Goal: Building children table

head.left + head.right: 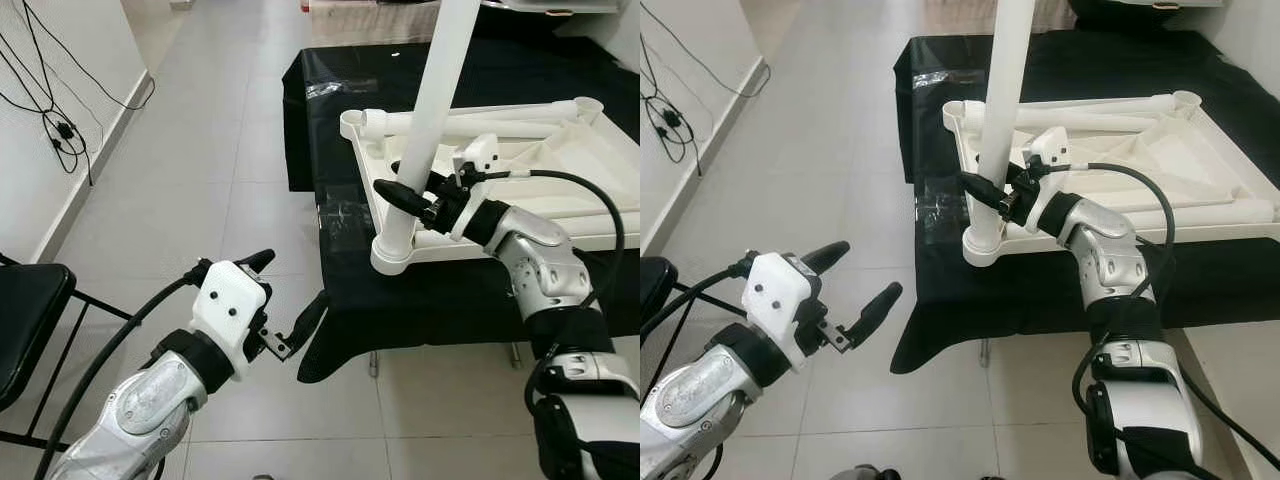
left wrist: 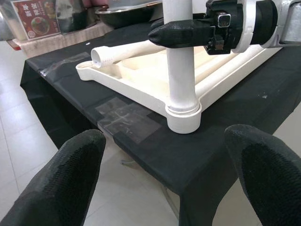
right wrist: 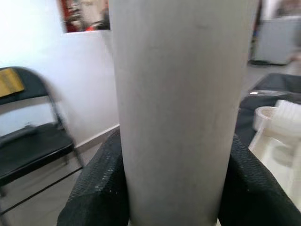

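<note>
A white children's tabletop [image 1: 352, 150] lies upside down on a black-clothed table [image 1: 330, 90]. One white leg [image 1: 432, 120] stands upright in its near-left corner socket [image 1: 392, 255]. My right gripper [image 1: 408, 195] is shut on this leg a little above the socket; in the right wrist view its fingers [image 3: 94, 188] press both sides of the leg [image 3: 176, 108]. A second white leg [image 1: 480, 118] lies across the tabletop's far side. My left gripper [image 1: 290, 290] hangs open over the floor, short of the table's near-left corner, holding nothing. It faces the socket [image 2: 183, 113].
A black folding chair [image 1: 25, 320] stands at the far left by the white wall, where cables [image 1: 60, 130] hang. A patch of clear tape [image 1: 340, 215] sits on the cloth near the socket. Tiled floor [image 1: 200, 150] stretches left of the table.
</note>
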### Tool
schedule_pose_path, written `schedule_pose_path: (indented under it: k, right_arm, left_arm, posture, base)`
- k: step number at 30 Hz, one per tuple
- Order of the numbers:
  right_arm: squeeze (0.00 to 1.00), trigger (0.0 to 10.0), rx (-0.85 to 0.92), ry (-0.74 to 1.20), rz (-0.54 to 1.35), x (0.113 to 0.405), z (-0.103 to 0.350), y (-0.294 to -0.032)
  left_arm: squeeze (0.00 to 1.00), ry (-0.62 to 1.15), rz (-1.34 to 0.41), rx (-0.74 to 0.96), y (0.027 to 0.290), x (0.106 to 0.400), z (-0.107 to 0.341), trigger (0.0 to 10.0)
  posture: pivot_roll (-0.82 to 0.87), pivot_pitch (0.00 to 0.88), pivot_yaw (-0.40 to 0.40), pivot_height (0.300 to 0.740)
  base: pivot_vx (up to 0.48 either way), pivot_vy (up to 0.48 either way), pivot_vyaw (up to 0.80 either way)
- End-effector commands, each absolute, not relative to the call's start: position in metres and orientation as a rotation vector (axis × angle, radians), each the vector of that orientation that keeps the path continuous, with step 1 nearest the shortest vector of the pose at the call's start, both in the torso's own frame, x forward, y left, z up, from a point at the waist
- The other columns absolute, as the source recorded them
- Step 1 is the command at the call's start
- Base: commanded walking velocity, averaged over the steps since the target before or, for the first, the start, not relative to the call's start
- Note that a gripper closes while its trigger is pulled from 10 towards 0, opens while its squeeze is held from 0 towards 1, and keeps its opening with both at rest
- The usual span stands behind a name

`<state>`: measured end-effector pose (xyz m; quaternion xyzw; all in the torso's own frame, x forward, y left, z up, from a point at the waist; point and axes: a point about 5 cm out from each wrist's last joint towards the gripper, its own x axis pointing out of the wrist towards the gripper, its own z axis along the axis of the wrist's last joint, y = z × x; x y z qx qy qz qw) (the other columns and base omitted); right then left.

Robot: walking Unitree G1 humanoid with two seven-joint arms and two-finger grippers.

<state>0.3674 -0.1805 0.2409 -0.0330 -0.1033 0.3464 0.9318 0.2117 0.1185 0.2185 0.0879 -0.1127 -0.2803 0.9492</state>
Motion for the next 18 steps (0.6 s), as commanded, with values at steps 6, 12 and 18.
schedule_pose_path:
  k: [6, 12, 18]
  right_arm:
    - [0.0, 0.0, -0.054, 0.029, 0.082, 0.308, 0.151, -0.139]
    - [0.0, 0.0, -0.062, -0.028, 0.118, 0.323, 0.162, -0.113]
    - [1.0, 10.0, 0.029, -0.055, 0.239, 0.331, 0.169, -0.097]
  left_arm:
    - [0.0, -0.172, -0.53, 0.195, 0.127, 0.225, 0.203, 10.0]
    - [0.0, -0.163, -0.526, 0.187, 0.126, 0.229, 0.199, 10.0]
    - [0.0, -0.17, -0.527, 0.184, 0.125, 0.23, 0.2, 10.0]
  posture:
    - [0.16, 0.177, -0.024, 0.74]
    - [0.16, 0.151, -0.009, 0.74]
    - [0.16, 0.142, -0.008, 0.74]
  base:
    - [0.0, 0.0, 0.0]
    - [0.0, 0.0, 0.0]
    - [0.0, 0.0, 0.0]
